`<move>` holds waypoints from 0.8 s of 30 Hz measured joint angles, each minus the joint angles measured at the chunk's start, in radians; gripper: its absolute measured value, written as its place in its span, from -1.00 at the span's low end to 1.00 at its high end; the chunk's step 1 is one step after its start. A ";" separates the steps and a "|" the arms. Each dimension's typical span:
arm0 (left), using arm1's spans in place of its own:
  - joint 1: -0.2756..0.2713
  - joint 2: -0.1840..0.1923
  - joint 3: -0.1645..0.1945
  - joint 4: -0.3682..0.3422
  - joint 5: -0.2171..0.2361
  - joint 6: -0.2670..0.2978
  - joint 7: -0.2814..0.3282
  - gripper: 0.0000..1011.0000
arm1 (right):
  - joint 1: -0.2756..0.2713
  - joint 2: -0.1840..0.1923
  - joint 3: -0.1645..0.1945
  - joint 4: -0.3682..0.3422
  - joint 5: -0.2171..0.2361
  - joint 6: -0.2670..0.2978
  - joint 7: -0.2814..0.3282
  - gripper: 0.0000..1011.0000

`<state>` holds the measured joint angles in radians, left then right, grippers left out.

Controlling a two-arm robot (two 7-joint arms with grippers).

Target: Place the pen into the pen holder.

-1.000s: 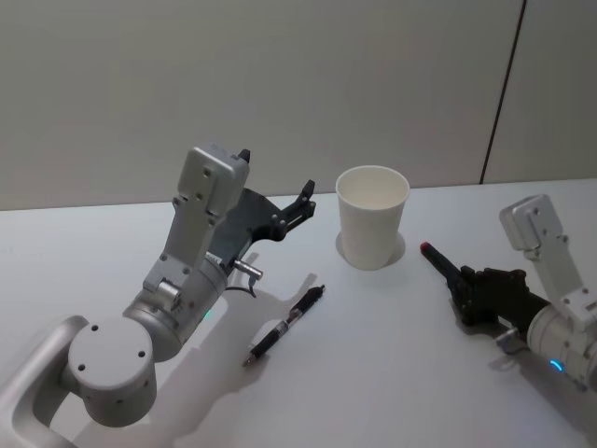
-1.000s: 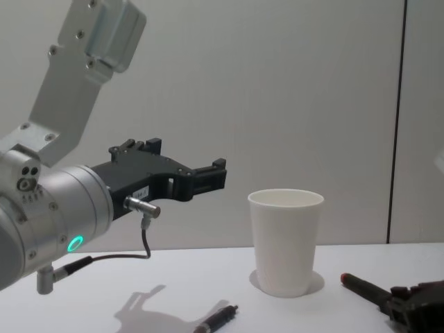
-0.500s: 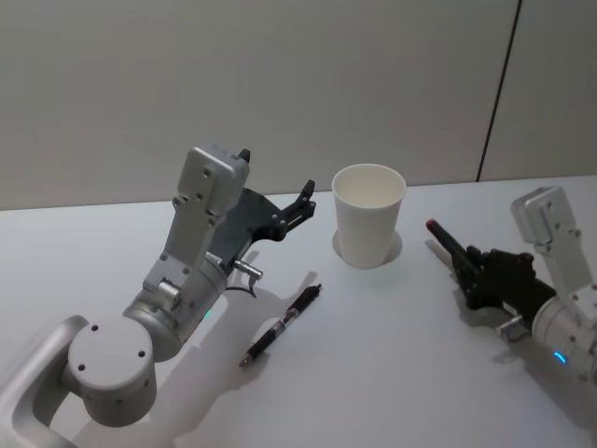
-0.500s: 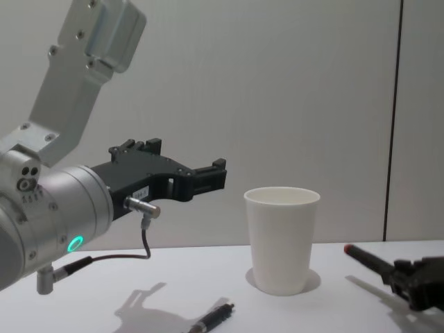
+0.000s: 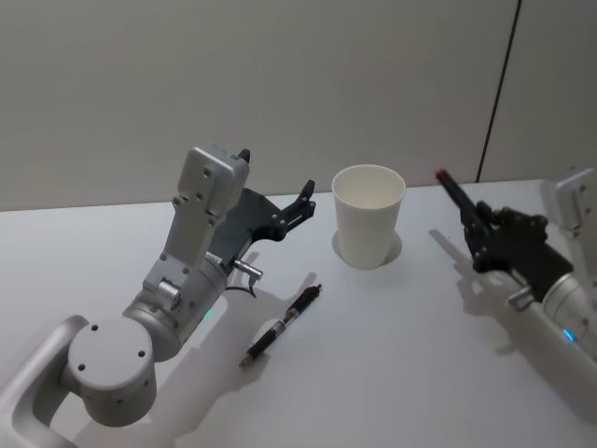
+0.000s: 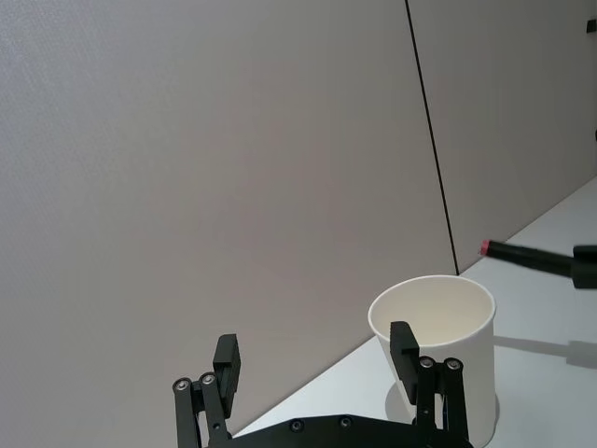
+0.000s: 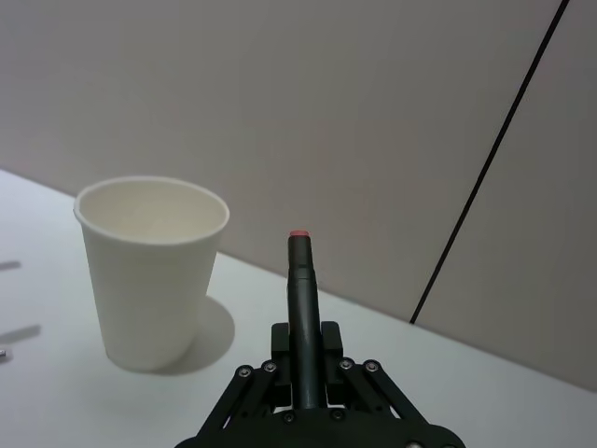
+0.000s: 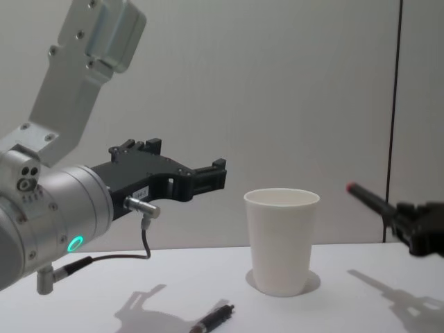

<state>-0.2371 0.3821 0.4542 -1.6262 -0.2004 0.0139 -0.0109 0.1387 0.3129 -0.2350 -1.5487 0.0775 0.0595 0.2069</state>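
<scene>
We see the right gripper point(image 5: 479, 227), clamped on a slim black red-tipped pen point(image 5: 454, 193), now lifted off the white table point(image 5: 392, 364) to what looks like rim height near the tapered white paper cup point(image 5: 370, 224); the left gripper point(image 6: 315, 343) hovers, fingers apart.

We see a white table point(image 5: 392, 373) running back to a plain grey wall point(image 5: 280, 84); a thin dark seam point(image 5: 499, 89) splits that wall toward the right.
</scene>
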 joint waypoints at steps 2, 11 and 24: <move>0.000 0.000 0.000 0.000 0.000 0.000 0.000 0.98 | 0.004 -0.001 0.002 0.000 0.005 -0.025 -0.001 -0.64; 0.000 0.000 0.000 0.000 0.000 0.000 0.000 0.98 | 0.042 -0.016 0.012 0.022 0.042 -0.161 0.006 -0.64; 0.000 0.000 0.000 0.000 0.000 0.000 0.000 0.98 | 0.145 -0.068 0.011 0.108 0.116 -0.355 0.066 -0.64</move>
<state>-0.2371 0.3821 0.4542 -1.6262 -0.2004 0.0138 -0.0110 0.2840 0.2445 -0.2244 -1.4412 0.1937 -0.2955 0.2724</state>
